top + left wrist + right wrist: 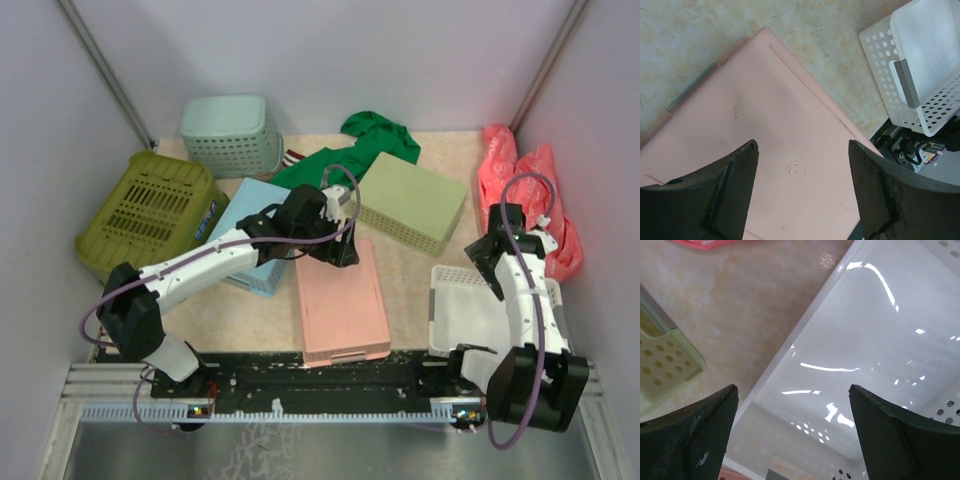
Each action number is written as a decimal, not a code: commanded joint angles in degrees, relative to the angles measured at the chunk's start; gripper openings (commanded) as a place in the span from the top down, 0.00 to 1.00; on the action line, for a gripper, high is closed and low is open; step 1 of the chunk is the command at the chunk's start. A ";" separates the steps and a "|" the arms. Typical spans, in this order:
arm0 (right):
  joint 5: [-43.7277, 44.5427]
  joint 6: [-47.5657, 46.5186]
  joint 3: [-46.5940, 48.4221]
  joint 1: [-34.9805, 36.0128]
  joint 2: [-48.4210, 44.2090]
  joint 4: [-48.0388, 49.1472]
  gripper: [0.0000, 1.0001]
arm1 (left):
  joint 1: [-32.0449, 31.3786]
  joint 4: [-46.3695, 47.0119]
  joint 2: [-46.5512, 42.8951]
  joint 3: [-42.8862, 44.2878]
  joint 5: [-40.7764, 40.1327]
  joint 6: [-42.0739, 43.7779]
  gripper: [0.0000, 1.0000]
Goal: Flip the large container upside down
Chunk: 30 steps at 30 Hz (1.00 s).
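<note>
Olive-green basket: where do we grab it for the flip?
On the olive-green basket, likely the right long edge by the label, left gripper coming from above: that edge faces the arm, the slotted side looks thin enough for open jaws, and the opposite edge hugs the booth wall.

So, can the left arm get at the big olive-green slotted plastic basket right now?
Probably yes. The big olive-green slotted plastic basket sits at the far left with nothing on it. The left claw hangs open over the flat pink plastic tray, so it only has to swing leftward.
</note>
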 commanded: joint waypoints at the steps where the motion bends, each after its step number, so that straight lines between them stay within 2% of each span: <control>1: -5.75 1.41 -2.26 -4.38 4.30 4.18 0.08 | -0.09 0.20 -1.34 0.06 -1.41 1.46 0.21; 14: -7.98 1.59 -5.71 -4.68 4.86 9.55 0.08 | -1.81 0.53 -0.94 1.06 -0.64 1.60 0.20; 17: -7.63 1.62 -6.54 -5.22 4.47 10.52 0.17 | -3.68 0.51 1.51 3.96 0.14 2.08 0.20; 18: -7.61 1.55 -6.90 -5.63 4.34 10.99 0.21 | -4.24 0.46 2.59 5.59 1.46 2.04 0.20; 21: -7.59 1.29 -7.63 -6.05 3.17 12.15 0.23 | -4.53 -0.21 6.36 9.02 10.84 -0.44 0.20; 23: -7.11 1.41 -8.34 -6.08 2.16 12.66 0.30 | -5.56 2.28 8.37 9.65 14.57 -1.25 0.20; 27: -7.06 0.74 -9.07 -6.02 0.97 13.79 0.55 | -9.12 0.94 13.82 13.75 15.26 0.28 0.21; 30: -6.45 0.12 -8.51 -6.08 -0.28 12.66 0.79 | -9.65 -0.21 14.68 14.92 14.07 0.98 0.21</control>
